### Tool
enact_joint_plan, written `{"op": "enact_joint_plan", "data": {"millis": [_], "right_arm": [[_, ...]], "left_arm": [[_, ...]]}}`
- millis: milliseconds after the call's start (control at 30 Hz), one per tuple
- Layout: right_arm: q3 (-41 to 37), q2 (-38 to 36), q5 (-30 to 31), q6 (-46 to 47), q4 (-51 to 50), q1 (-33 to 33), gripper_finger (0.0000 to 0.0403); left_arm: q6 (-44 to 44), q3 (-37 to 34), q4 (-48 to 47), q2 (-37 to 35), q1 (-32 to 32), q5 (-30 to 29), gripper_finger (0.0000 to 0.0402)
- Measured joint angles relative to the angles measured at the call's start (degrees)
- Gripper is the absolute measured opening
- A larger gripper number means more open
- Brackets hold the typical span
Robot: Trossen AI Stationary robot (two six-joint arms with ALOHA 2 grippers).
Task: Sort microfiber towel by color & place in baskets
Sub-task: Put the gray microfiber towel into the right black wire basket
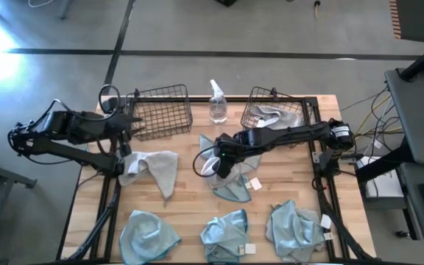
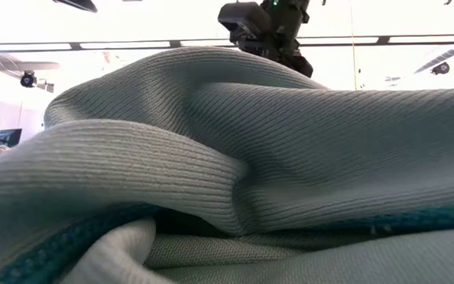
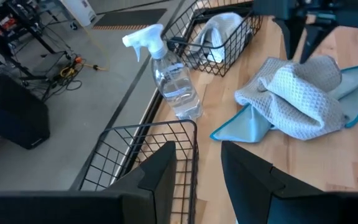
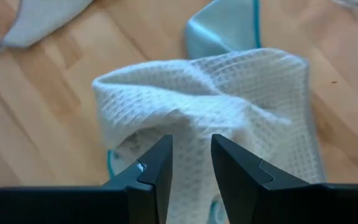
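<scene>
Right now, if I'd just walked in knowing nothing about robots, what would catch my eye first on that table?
Probably the right gripper at the table's middle, its fingers apart just above a pale grey-white waffle cloth that lies crumpled on a teal-blue cloth. Next, the two wire baskets along the far edge with a clear spray bottle between them: the right basket already holds a pale cloth, the left basket looks empty. The left gripper waits open beside that left basket.

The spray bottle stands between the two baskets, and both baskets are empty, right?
Not quite. The bottle does stand between the baskets, but only the left basket is empty. The right basket already has a pale cloth in it, as the high view shows.
</scene>
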Motion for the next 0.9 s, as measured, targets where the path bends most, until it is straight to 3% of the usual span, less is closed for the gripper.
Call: {"op": "enact_joint_plan", "data": {"millis": [500,900], "right_arm": [[0.0,5.48,-1.75,-4.42,-5.52,0.22,0.0144],[0.0,6.88,-1.91,-4.94,-5.31,0.21,0.0098]], "left_arm": [[-4.58,0.0,4.1,0.23,-0.04,0.16,0.0114],[-3.99,0.0,4.34,0.34,-0.04,0.23,0.0114]]}}
